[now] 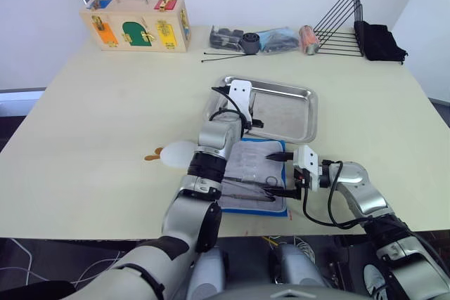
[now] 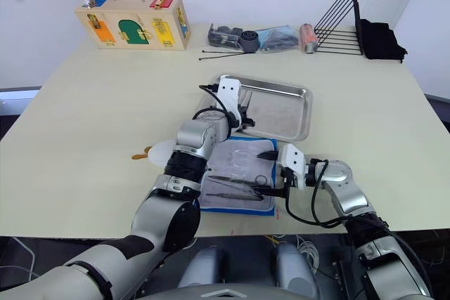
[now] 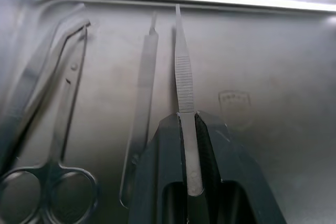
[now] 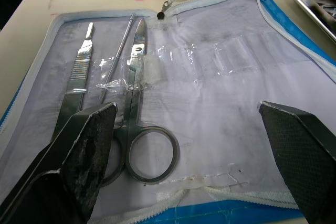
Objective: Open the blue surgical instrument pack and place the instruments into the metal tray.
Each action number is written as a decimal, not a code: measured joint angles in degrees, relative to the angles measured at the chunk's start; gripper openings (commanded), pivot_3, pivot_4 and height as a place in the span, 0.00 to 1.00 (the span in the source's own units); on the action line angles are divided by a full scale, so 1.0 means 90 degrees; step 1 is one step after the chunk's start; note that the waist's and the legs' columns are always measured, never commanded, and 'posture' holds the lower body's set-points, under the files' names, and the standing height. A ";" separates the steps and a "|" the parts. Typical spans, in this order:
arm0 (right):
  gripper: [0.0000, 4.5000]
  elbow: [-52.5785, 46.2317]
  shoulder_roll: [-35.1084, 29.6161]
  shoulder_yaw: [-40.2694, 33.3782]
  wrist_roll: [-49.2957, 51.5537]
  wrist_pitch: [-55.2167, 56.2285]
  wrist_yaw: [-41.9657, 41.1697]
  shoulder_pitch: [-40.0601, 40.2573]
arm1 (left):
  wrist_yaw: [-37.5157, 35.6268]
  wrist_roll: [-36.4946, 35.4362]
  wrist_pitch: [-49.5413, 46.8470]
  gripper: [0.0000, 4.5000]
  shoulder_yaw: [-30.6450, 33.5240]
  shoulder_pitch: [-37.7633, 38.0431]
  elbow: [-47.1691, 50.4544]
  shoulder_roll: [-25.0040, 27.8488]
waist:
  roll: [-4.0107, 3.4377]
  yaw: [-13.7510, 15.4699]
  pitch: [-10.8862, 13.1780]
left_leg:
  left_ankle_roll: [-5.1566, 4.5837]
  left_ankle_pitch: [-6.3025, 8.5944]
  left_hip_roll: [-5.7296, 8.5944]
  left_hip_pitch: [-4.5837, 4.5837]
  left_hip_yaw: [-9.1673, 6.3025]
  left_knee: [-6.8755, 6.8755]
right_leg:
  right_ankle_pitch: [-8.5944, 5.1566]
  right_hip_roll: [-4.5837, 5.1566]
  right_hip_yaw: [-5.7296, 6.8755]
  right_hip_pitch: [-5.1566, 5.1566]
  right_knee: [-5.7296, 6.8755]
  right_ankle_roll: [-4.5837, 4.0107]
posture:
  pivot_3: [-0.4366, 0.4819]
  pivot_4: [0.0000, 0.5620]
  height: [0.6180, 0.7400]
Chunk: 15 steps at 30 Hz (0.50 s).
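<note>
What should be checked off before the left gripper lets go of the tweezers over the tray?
1. Left gripper shut on the tweezers: ok.
2. Tweezers are over the metal tray, inside its rim: ok.
3. Drop spot is free: cannot tell; a scalpel handle lies right beside the tweezers, and scissors lie farther over.
4. Tweezers touching the tray floor: cannot tell.
5. Blue surgical instrument pack is open and flat: ok.
6. Right gripper is open over the pack, near the remaining scissors: ok.
</note>
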<state>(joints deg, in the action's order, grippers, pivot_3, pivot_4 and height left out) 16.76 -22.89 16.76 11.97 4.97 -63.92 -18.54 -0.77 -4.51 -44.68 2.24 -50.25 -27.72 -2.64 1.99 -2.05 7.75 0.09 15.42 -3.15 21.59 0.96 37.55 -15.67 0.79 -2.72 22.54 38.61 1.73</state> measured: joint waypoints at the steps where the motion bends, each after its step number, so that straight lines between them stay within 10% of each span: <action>1: 1.00 0.0000 0.0000 0.0000 0.0000 0.0000 0.0003 0.0000 | 0.0007 0.0001 0.0001 0.01 0.0000 0.0000 -0.0001 -0.0001 | 0.0000 0.0000 0.0000 | 0.0000 0.0000 0.0000 0.0000 0.0000 0.0000 | 0.0000 0.0000 0.0000 0.0000 0.0000 0.0000 | 0.48 0.27 1.00; 8: 1.00 -0.0024 0.0000 0.0000 0.0000 0.0000 0.0045 0.0025 | 0.0070 0.0000 0.0003 0.49 0.0004 0.0036 0.0000 0.0000 | 0.0000 0.0000 0.0000 | 0.0002 -0.0001 0.0000 -0.0001 -0.0001 0.0000 | 0.0000 0.0000 0.0001 -0.0001 0.0000 0.0000 | 0.48 0.27 1.00; 15: 1.00 -0.0027 0.0001 0.0000 0.0000 0.0000 0.0056 0.0031 | 0.0136 0.0006 0.0049 0.49 -0.0008 0.0067 0.0024 0.0007 | 0.0000 0.0000 -0.0001 | 0.0003 -0.0001 0.0001 -0.0004 -0.0001 -0.0001 | 0.0000 0.0001 0.0001 -0.0005 -0.0002 0.0000 | 0.48 0.27 1.00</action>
<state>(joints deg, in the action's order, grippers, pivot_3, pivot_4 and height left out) 16.51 -22.89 16.76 11.97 4.97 -63.41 -18.27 0.45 -4.46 -44.24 2.17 -49.65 -27.51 -2.58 1.99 -2.06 7.75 0.12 15.41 -3.14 21.56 0.94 37.54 -15.67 0.79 -2.71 22.49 38.59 1.73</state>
